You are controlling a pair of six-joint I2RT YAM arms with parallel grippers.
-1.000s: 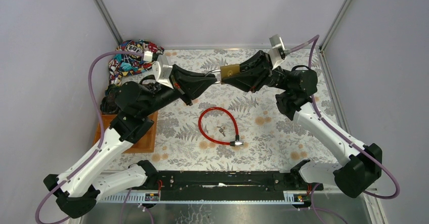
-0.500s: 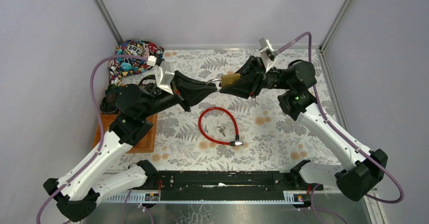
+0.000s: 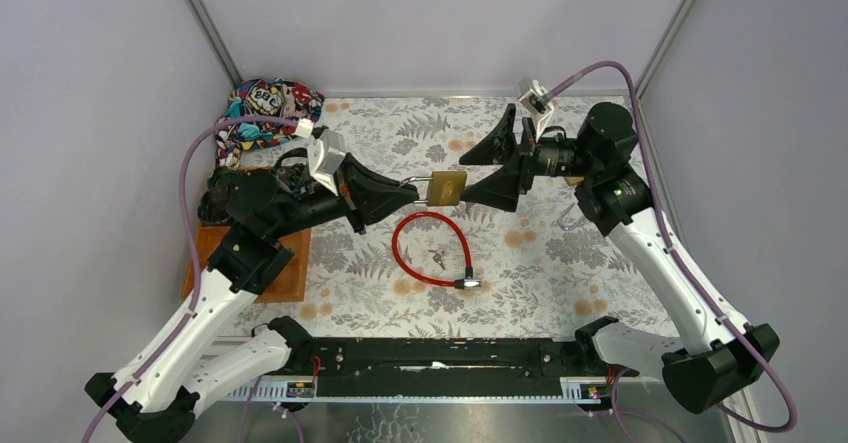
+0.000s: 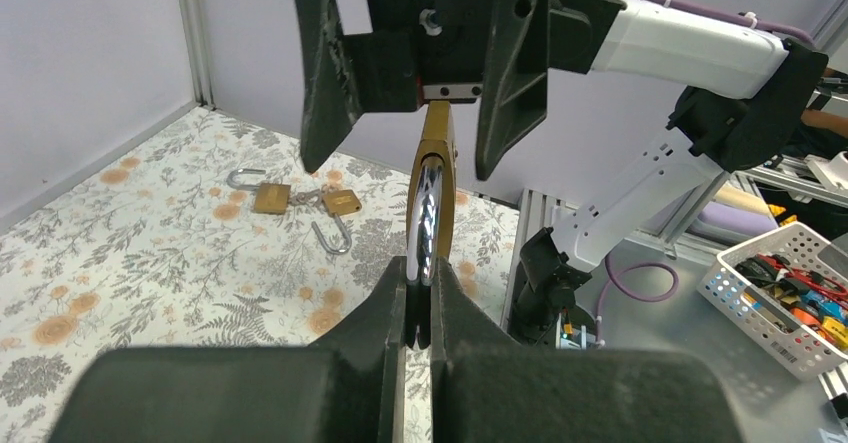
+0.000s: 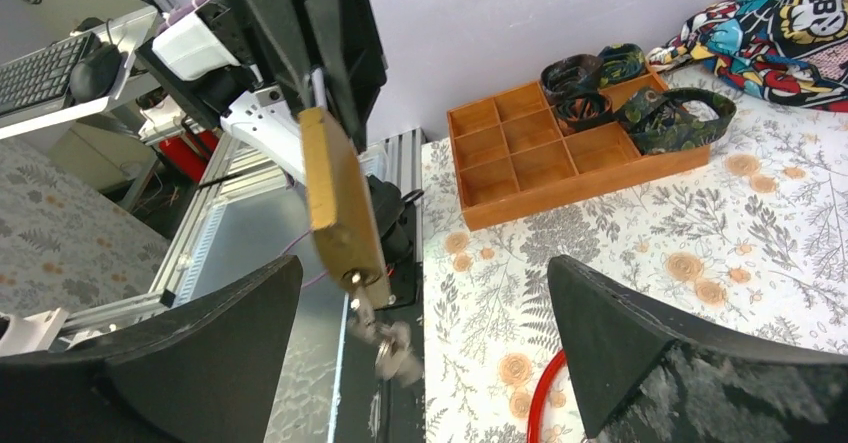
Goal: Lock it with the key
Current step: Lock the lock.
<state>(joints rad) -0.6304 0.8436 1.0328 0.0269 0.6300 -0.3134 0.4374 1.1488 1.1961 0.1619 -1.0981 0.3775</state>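
Looking down from the overhead camera, I see both arms reaching inward and meeting over the middle of the tabletop point(image 3: 560, 273), elbows bent outward. The left arm stretches forward and to the right. The left gripper point(image 3: 412, 190) is clenched on the steel shackle of the brass padlock point(image 3: 447, 188), holding it in the air with the body pointing toward the other arm. Through the left wrist camera the shackle sits pinched between the fingers point(image 4: 400, 293), and the padlock stands edge-on in front of them.

The right arm comes in from the right with its wrist turned toward the left arm. The right gripper point(image 3: 478, 178) is released, its jaws spread wide on either side of the padlock's body and clear of it. In the right wrist view the padlock hangs between the two fingers, nearer the left one. Something blurred dangles from its lower end point(image 5: 385, 343); I take it for the key, but I cannot be sure.

Below the grippers a red cable lock point(image 3: 430, 216) lies looped on the leaf-and-flower-patterned tabletop, with a small bunch of keys point(image 3: 437, 258) inside the loop. A wooden tray point(image 3: 290, 273) with compartments sits at the left edge, partly under the left arm, with rolled bands in its far cells. A bright comic-print cloth point(image 3: 262, 103) is bunched in the far left corner. Two spare padlocks point(image 4: 272, 198) with open shackles lie on the right side. Plain lilac-grey walls with metal corner posts enclose the space.
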